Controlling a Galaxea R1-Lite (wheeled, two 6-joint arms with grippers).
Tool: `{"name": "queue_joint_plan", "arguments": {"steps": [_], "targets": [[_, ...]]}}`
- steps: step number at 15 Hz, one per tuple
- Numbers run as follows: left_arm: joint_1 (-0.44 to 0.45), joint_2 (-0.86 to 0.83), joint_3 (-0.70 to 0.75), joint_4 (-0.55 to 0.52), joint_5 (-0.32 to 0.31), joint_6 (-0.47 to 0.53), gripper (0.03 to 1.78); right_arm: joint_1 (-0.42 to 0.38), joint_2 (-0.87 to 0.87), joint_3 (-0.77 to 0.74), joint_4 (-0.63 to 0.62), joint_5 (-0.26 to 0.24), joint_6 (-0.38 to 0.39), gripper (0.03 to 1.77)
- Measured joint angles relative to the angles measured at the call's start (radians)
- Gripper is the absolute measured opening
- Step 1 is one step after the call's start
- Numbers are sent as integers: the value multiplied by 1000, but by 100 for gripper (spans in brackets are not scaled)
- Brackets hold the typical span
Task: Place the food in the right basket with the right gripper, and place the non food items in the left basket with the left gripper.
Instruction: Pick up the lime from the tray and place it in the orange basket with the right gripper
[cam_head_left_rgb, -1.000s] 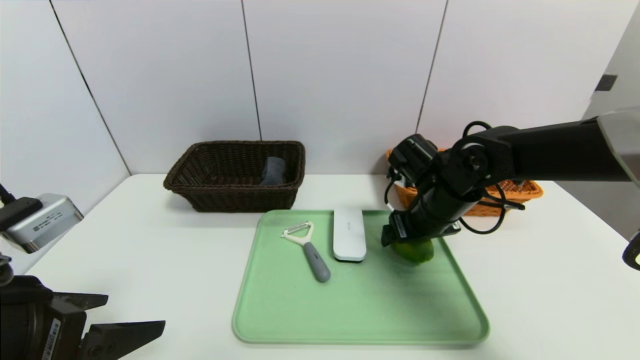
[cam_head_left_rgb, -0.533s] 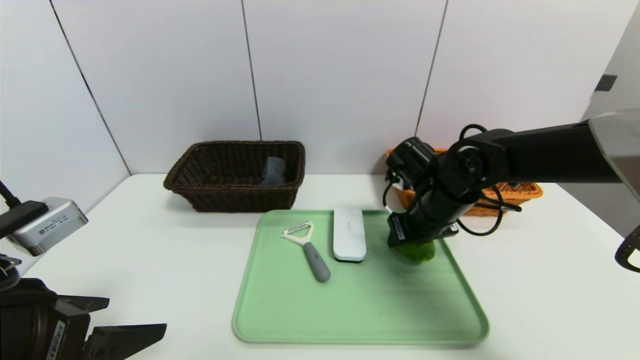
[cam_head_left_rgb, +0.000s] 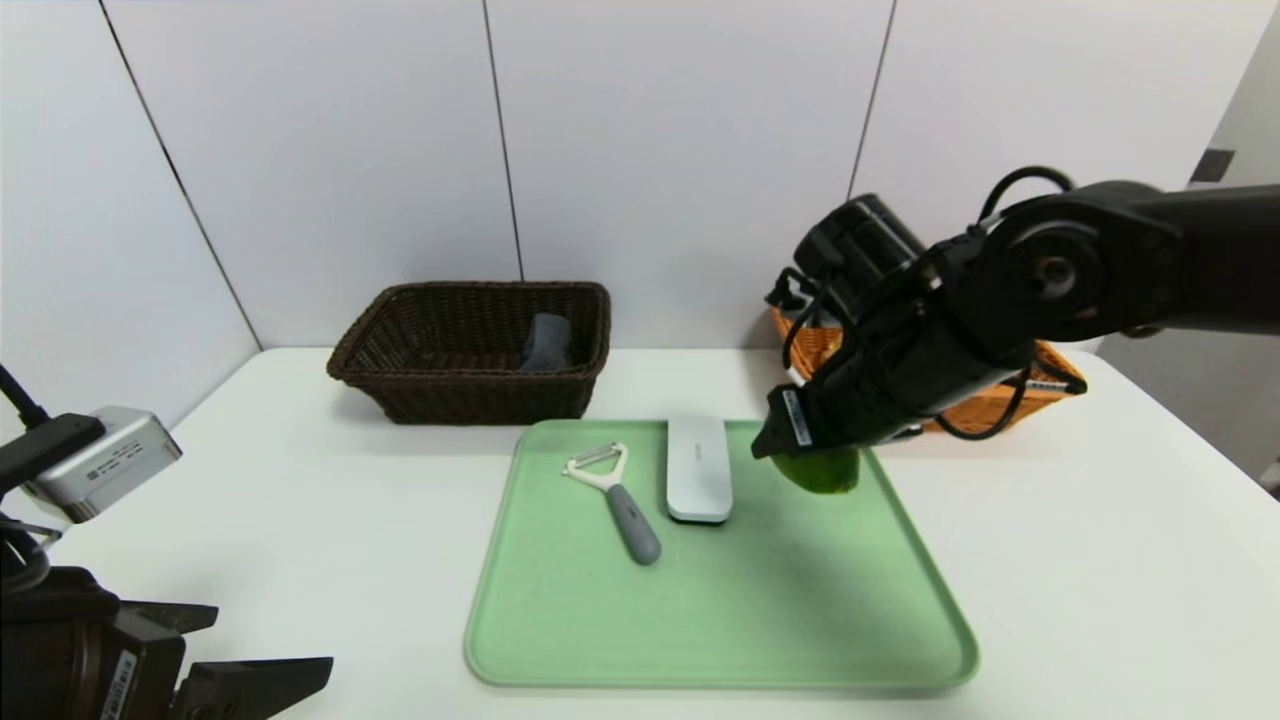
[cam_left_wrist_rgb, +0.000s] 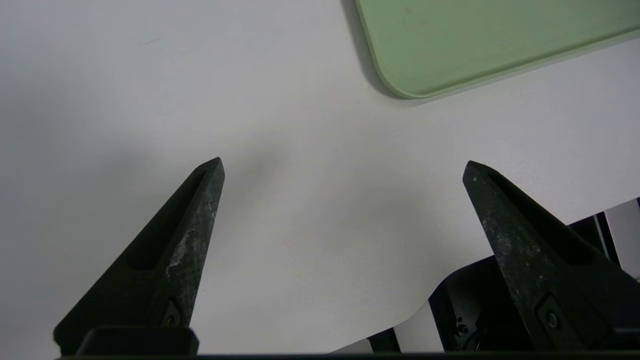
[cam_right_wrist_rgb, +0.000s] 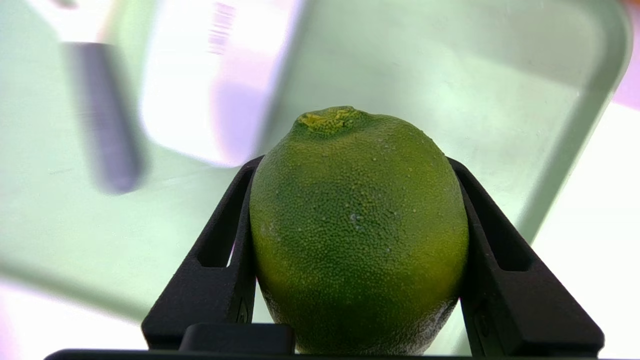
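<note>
Above the tray (cam_head_left_rgb: 560, 640), your right gripper (cam_head_left_rgb: 815, 455) clenched the lime (cam_right_wrist_rgb: 357, 230); the orange basket (cam_head_left_rgb: 1050, 385) lay just behind it, while your left fingers (cam_left_wrist_rgb: 192, 235) stood released.

My right gripper (cam_right_wrist_rgb: 357, 165) has matt black plastic fingers (cam_right_wrist_rgb: 220, 250) pressed on a lime (cam_right_wrist_rgb: 357, 230) with pebbled, faintly glossy green peel (stem scar rough). The tray (cam_head_left_rgb: 720, 620) looks like smooth matt green plastic. The left basket (cam_head_left_rgb: 470, 395) is dark woven wicker, the right basket (cam_head_left_rgb: 985, 410) orange weave. The peeler (cam_head_left_rgb: 612, 488) has a matt grey handle. The table (cam_head_left_rgb: 320, 500) is smooth matt white.
</note>
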Motion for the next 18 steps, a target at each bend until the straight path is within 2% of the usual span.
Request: {"name": "queue_joint_plan", "arguments": {"steps": [1,3,5,8,11,13,18], "targets": [[0,1,0,0,0,1,169,0,-30,-18,-9,21,3,106],[0,4,-1,0,0,1,169,-29,-77,-64,-73,27,6,106],[0,5,-2,-1,1,1,169,-94,-101,-95,-186,26,3,106],[0,5,-4,-1,2,1,169,-237,-97,-153,-318,24,0,106],[0,6,-6,-1,1,2,169,-386,-36,-212,-332,1,7,106],[-1,8,-6,-1,2,4,169,-458,20,-219,-331,-2,11,106],[-2,21,-19,-1,2,8,169,-527,170,-225,-337,-14,7,106]]}}
